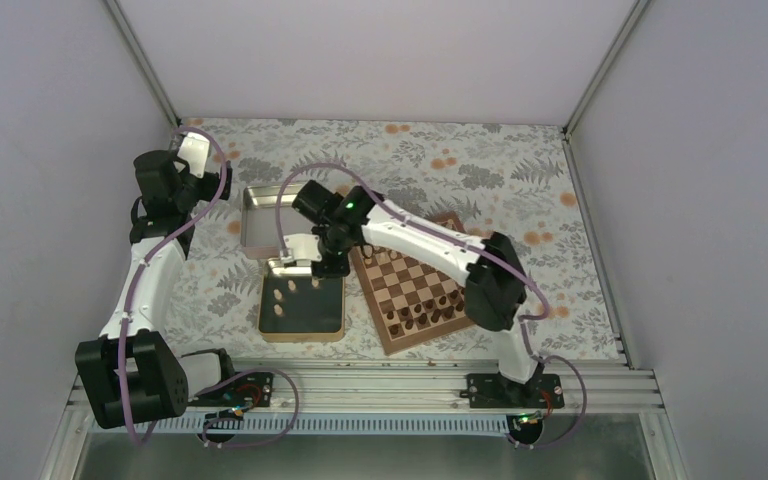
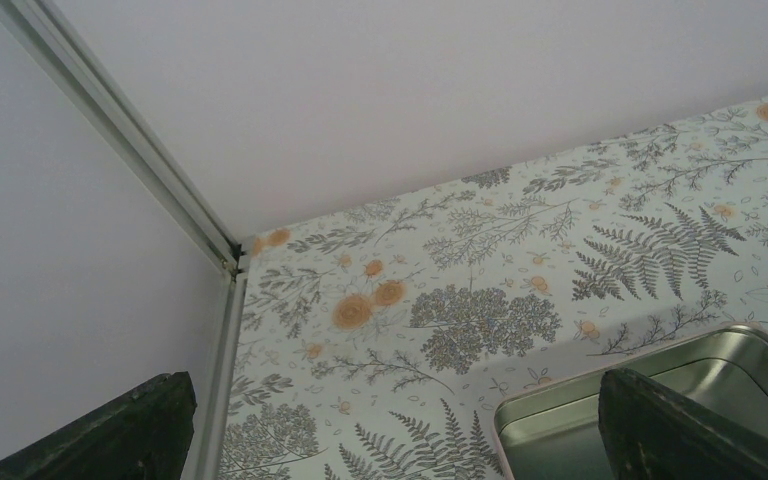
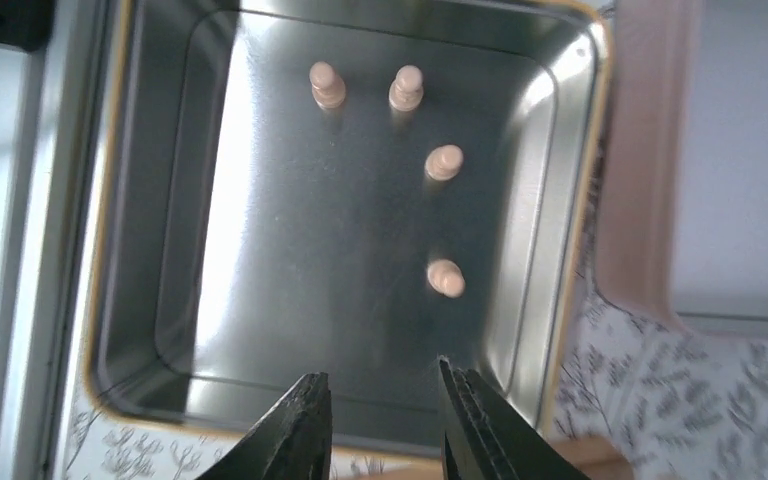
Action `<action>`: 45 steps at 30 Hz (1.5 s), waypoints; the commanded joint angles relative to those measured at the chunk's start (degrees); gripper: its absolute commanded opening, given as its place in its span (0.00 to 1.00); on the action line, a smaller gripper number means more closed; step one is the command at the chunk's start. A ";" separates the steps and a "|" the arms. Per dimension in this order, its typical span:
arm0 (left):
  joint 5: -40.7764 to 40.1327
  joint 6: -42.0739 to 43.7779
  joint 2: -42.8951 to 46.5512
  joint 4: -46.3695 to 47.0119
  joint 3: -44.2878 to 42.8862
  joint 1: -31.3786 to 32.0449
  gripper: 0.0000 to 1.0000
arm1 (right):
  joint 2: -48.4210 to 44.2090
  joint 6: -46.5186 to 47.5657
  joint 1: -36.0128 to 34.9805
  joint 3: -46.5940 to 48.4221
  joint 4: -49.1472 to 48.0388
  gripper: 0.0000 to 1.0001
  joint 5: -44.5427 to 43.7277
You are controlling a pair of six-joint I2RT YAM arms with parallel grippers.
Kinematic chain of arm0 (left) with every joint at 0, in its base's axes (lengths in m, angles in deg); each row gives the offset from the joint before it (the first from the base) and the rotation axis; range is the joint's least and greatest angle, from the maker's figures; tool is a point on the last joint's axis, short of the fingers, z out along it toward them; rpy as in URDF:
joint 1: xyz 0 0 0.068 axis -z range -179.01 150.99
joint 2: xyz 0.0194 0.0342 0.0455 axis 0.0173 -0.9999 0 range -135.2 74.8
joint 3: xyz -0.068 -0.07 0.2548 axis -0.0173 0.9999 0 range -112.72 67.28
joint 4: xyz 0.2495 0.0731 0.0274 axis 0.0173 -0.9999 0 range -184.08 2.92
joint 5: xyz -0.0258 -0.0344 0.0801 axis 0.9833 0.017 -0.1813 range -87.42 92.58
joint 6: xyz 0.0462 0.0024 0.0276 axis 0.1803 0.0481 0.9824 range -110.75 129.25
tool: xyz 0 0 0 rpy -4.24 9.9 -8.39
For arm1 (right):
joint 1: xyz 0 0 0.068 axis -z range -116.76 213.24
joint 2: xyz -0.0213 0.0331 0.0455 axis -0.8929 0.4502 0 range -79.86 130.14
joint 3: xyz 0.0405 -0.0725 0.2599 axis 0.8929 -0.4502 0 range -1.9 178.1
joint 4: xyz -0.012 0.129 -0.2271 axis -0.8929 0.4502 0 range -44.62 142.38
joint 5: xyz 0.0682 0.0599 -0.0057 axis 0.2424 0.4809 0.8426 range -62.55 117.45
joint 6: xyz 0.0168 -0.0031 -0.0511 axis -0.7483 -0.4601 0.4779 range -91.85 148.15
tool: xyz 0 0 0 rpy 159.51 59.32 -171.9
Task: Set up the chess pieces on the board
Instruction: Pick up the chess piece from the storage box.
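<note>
Several pale beige chess pieces [image 3: 444, 161] lie scattered in a gold-rimmed metal tin [image 3: 550, 300], seen from above in the right wrist view. My right gripper [image 3: 380, 372] hangs over the tin's far end, open, with nothing between its fingers; the closest piece [image 3: 446, 277] lies just beyond the right fingertip. In the top view that gripper [image 1: 325, 265] sits over the tin [image 1: 300, 337], just left of the board [image 1: 430, 335], which lies tilted to the right. My left gripper [image 2: 390, 400] is open and empty at the back left, over the floral table cover.
Dark brown chessmen [image 1: 425, 312] stand along the board's near rows, a few pale ones by its far corner [image 1: 380, 258]. A second, empty silver tin [image 1: 260, 220] lies behind the first; its corner [image 2: 560, 420] shows under my left fingers. White walls enclose the table.
</note>
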 commanded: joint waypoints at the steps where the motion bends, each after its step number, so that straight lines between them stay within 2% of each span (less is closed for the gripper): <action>1: 0.61 0.17 1.53 0.70 -0.20 -0.44 1.00 | 6.47 1.02 -1.16 1.72 -3.09 0.29 -1.59; 6: 0.57 0.13 1.45 0.85 -0.02 -0.53 1.00 | 10.09 0.60 -2.14 2.68 -7.12 0.29 -3.96; 10: 0.87 0.09 1.40 0.96 0.07 -0.61 1.00 | 13.84 0.17 -2.12 5.86 -5.53 0.29 -4.99; 19: 1.19 0.12 1.40 1.05 0.24 -0.76 1.00 | 15.69 0.26 -2.07 5.96 -6.30 0.30 -8.22; 35: 1.64 0.13 1.11 1.06 0.33 -0.86 1.00 | 19.43 0.94 -2.03 9.24 -1.95 0.30 -7.64; 39: 1.56 0.14 1.20 1.05 0.33 -0.97 1.00 | 19.82 0.66 -2.04 9.32 -2.39 0.19 -7.83; 45: 1.71 0.13 1.02 1.05 0.34 -0.96 1.00 | 18.47 0.51 -2.07 8.87 -2.09 0.10 -7.87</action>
